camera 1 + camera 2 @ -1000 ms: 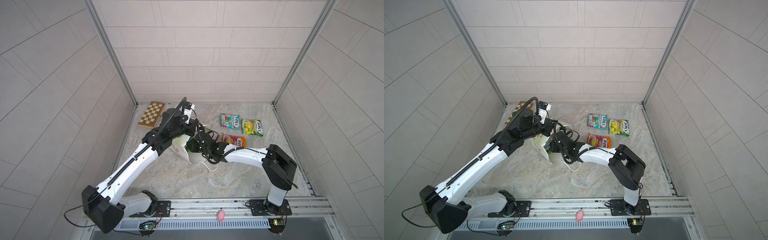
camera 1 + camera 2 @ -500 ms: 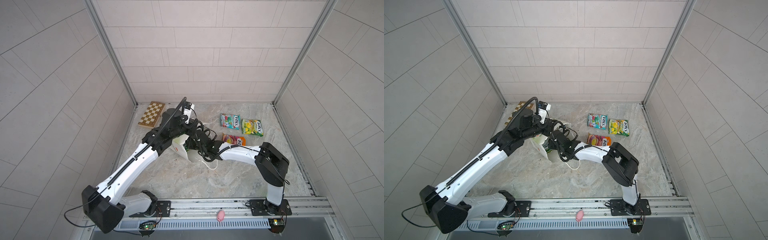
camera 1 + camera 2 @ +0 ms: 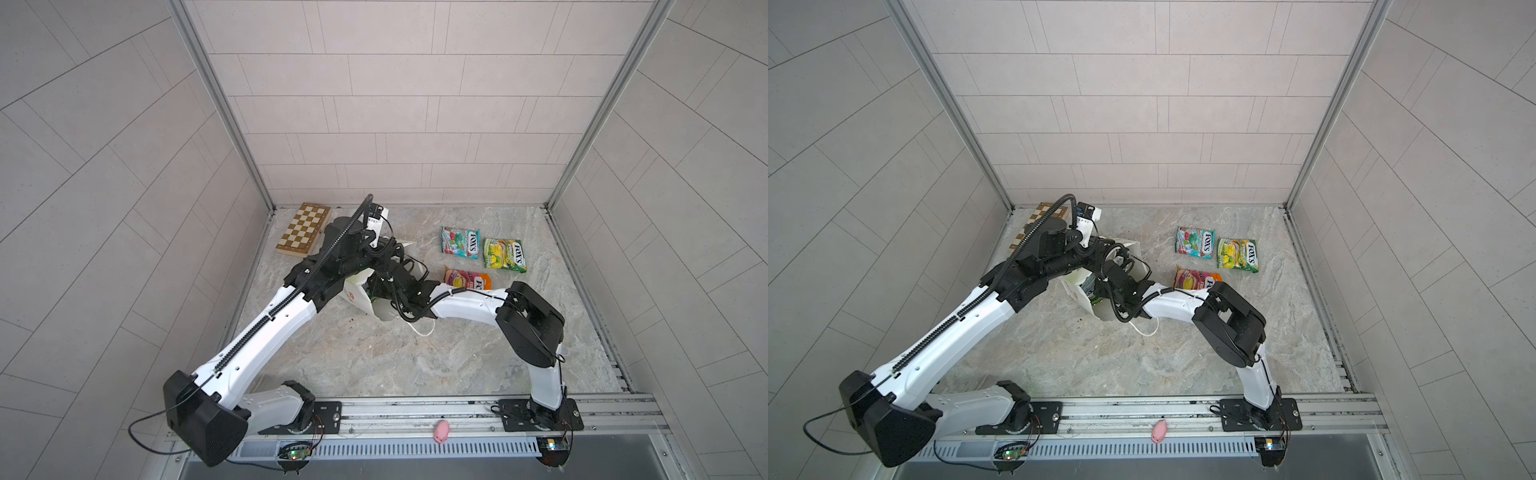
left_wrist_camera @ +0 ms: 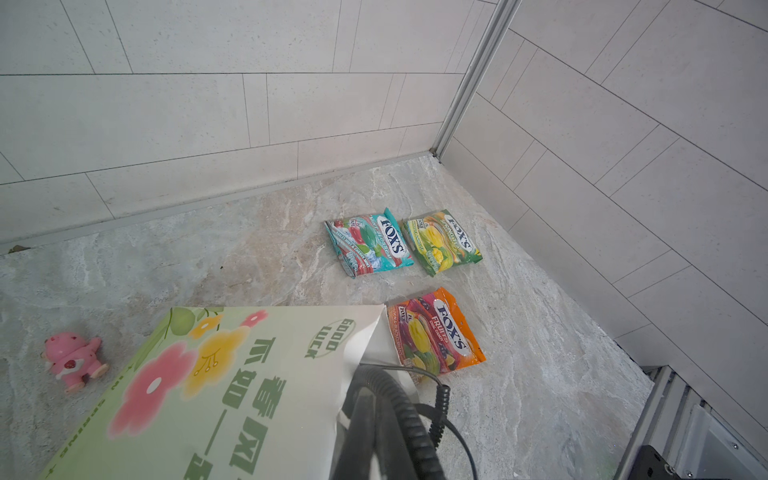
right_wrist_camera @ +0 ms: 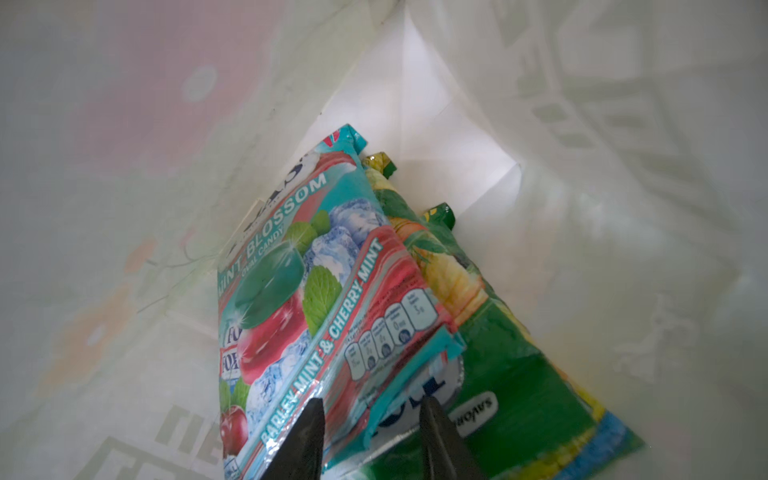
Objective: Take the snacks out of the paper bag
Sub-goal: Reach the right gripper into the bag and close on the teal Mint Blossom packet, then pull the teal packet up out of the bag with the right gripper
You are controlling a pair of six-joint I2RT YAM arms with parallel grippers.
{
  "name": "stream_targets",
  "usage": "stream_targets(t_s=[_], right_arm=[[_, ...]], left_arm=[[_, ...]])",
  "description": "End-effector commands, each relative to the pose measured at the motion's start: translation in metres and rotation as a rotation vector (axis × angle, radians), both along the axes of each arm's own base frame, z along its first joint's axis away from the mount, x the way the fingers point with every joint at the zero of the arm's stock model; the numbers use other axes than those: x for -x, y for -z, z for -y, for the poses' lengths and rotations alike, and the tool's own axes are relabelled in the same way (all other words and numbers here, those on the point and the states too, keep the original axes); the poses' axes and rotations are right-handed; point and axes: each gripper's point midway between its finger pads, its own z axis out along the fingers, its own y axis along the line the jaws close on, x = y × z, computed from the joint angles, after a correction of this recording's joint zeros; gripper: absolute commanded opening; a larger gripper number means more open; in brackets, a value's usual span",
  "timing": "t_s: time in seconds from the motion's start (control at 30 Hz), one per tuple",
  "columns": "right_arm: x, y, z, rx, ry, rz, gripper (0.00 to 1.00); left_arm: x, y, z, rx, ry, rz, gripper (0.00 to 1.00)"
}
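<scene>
Bag (image 3: 376,309) tipped at desk (image 3: 374,357) middle, left hand (image 3: 376,266) pinched shut on its rim, right hand (image 5: 370,401) inside, jaws part open astride teal packet (image 5: 299,291), three packets (image 3: 504,255) lying toward far right corner

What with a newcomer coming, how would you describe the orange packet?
Find the white paper bag. Right of it in both top views lie three packets. The orange packet is nearest the bag; the teal packet and yellow packet lie farther back.
</scene>
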Motion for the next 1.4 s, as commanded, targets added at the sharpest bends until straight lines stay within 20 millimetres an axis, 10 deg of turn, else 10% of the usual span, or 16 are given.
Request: stream_targets(t_s=[0.0,0.4,0.6,1.37], right_arm=[[-0.006,0.002,-0.006,-0.006,0.022,0.001,0.4],[-0.021,0.004,-0.023,-0.058,0.013,0.023,0.33],[-0.02,-0.001,-0.02,-0.042,-0.006,0.043,0.0],[0.018,-0.053,0.044,0.026,-0.056,0.154,0.0]], left_arm=[[0.007,-0.007,0.006,0.026,0.029,0.018,0.0],[0.008,-0.006,0.007,0.019,0.029,0.023,0.0],[0.008,-0.006,0.005,0.008,0.014,0.032,0.0],[-0.004,0.001,-0.016,-0.058,-0.106,0.054,0.0]])
